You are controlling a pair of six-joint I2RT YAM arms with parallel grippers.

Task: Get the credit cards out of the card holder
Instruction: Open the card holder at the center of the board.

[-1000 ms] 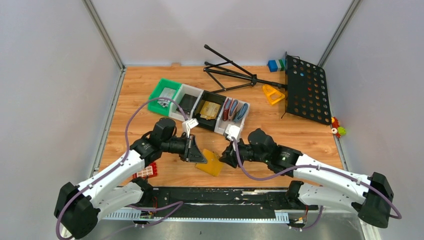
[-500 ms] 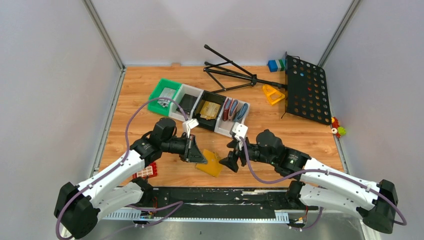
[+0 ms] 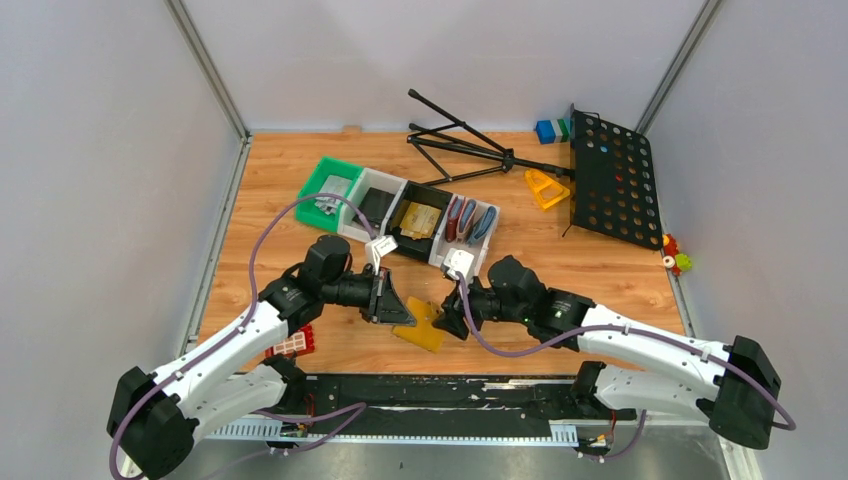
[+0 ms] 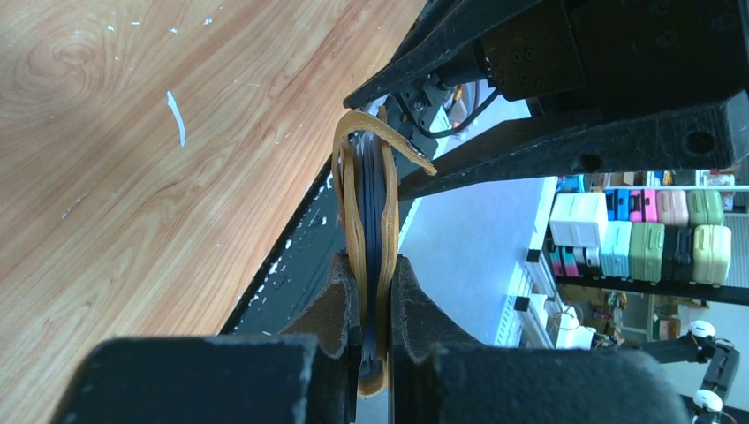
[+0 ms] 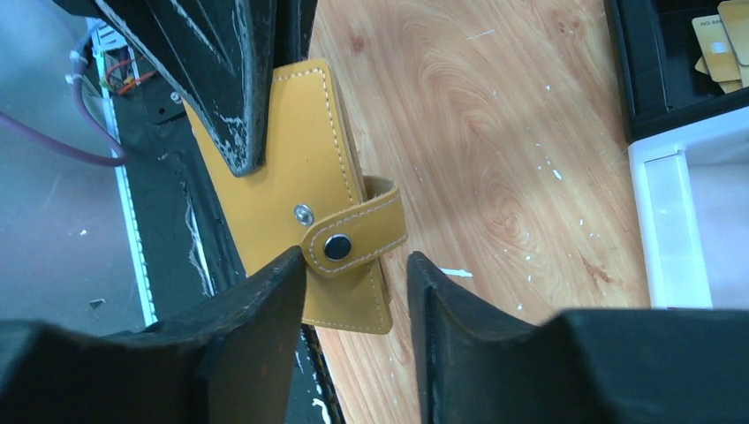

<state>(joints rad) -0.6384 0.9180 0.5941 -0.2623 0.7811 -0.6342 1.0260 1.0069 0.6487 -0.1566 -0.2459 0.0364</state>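
- The left gripper (image 4: 375, 269) is seen clamped tight on one edge of the card holder (image 5: 300, 168).
- The holder is kept between the two grippers. Its strap (image 5: 358, 234) is unsnapped, but no card is seen drawn out, so the extraction is judged not yet begun.
- The right gripper (image 5: 355, 258) is parted and empty, with its jaws either side of that strap.
- Beyond the holder, gold-tan cards (image 5: 720, 40) lie in a black bin (image 5: 636, 79); their origin cannot be told.

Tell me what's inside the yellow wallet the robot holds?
The card holder shows only a dark bluish layer between its yellow covers. The left gripper pinches it closed, so any cards inside are hidden.
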